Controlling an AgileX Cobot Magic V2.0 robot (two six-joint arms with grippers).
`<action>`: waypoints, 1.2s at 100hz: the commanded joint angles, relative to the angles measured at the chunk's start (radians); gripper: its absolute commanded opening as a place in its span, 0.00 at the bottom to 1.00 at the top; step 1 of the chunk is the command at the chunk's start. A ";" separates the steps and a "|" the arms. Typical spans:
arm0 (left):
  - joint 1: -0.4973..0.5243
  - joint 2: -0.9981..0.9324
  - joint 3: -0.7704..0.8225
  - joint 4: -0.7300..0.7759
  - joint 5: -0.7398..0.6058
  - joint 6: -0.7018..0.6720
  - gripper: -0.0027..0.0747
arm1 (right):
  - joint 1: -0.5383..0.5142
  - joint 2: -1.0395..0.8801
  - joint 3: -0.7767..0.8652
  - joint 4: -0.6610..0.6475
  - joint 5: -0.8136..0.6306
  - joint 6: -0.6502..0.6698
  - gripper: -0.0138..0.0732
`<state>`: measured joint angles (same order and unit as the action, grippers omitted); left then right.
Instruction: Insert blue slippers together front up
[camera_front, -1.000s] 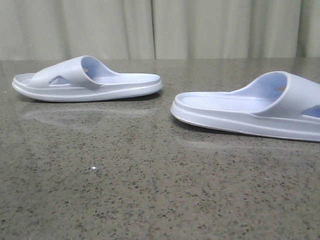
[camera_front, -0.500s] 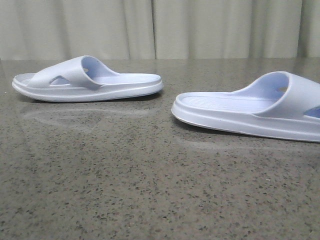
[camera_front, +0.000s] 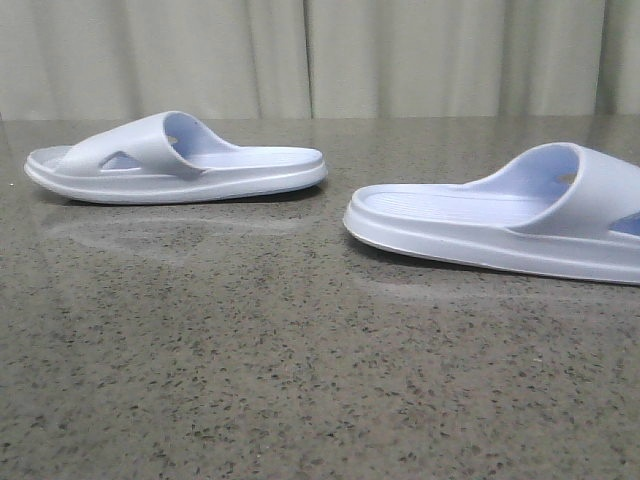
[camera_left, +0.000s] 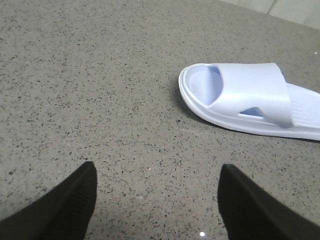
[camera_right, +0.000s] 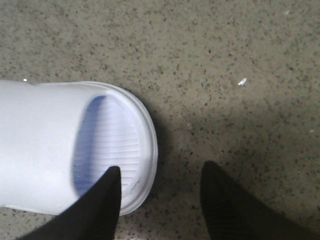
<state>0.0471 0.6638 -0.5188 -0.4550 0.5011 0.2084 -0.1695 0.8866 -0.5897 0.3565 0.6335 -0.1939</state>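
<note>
1. Left slipper (camera_front: 170, 160): flat on the speckled worktop (camera_front: 300, 350), toward the far left edge.
2. Right slipper (camera_front: 500, 225): by the right edge, soles down.
3. Left end effector (camera_left: 155, 200): wide, empty, above bare worktop.
4. Right end effector (camera_right: 160, 200): wide, empty, one finger over the right slipper's rim.

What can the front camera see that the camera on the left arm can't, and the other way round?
Only the front view shows both slippers: the left slipper and the right slipper, lying apart with heels toward each other, and a curtain behind. Only the left wrist view shows the left gripper, its fingers spread wide over bare table. Both show the left slipper and the speckled table.
</note>
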 joint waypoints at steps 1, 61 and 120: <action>0.003 0.014 -0.036 -0.037 -0.058 0.014 0.61 | -0.008 0.038 -0.032 0.010 -0.055 -0.018 0.51; 0.003 0.014 -0.036 -0.037 -0.062 0.032 0.61 | -0.121 0.257 -0.034 0.523 0.014 -0.475 0.51; 0.003 0.275 -0.107 -0.332 -0.034 0.233 0.61 | -0.136 0.326 -0.090 0.569 0.127 -0.530 0.04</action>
<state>0.0471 0.8684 -0.5594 -0.6292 0.4996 0.3419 -0.2985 1.2252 -0.6530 0.9080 0.7542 -0.6998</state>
